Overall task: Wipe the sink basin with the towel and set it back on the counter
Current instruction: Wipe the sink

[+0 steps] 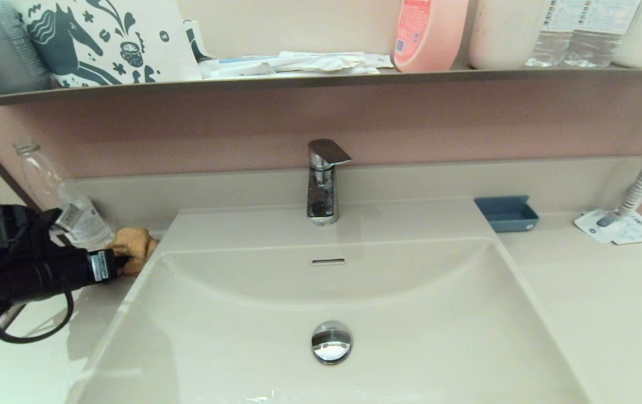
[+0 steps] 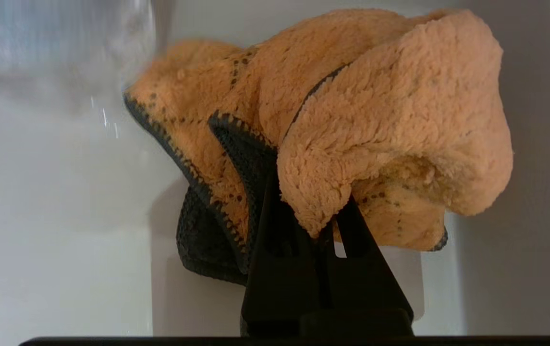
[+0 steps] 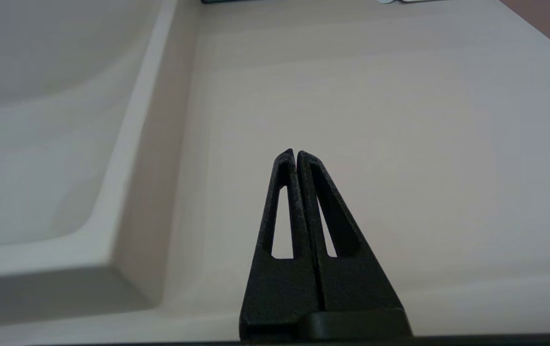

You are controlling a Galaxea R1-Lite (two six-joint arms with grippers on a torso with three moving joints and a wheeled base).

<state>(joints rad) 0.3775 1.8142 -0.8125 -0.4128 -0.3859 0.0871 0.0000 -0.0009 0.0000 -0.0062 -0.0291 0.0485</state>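
Observation:
The fluffy yellow-orange towel [image 1: 132, 242] with its grey-blue edge is bunched up on the counter's left side, by the back-left corner of the sink basin [image 1: 410, 314]. My left gripper [image 1: 123, 261] reaches in from the left and is shut on a fold of the towel [image 2: 390, 120]. The left gripper [image 2: 313, 202] pinches that fold between its black fingers [image 2: 275, 230]. My right gripper [image 3: 296, 153] is shut and empty. It hangs over the counter [image 3: 375, 120] to the right of the basin, out of the head view. The basin shows its overflow slot [image 1: 328, 261] and chrome drain plug [image 1: 331, 341].
A clear plastic bottle [image 1: 68, 207] stands right beside the towel and my left wrist. A chrome faucet [image 1: 323, 179] rises behind the basin. A small blue tray [image 1: 507, 213], a paper sheet [image 1: 620, 227] and a hose are at the back right. A laden shelf [image 1: 321, 78] hangs above.

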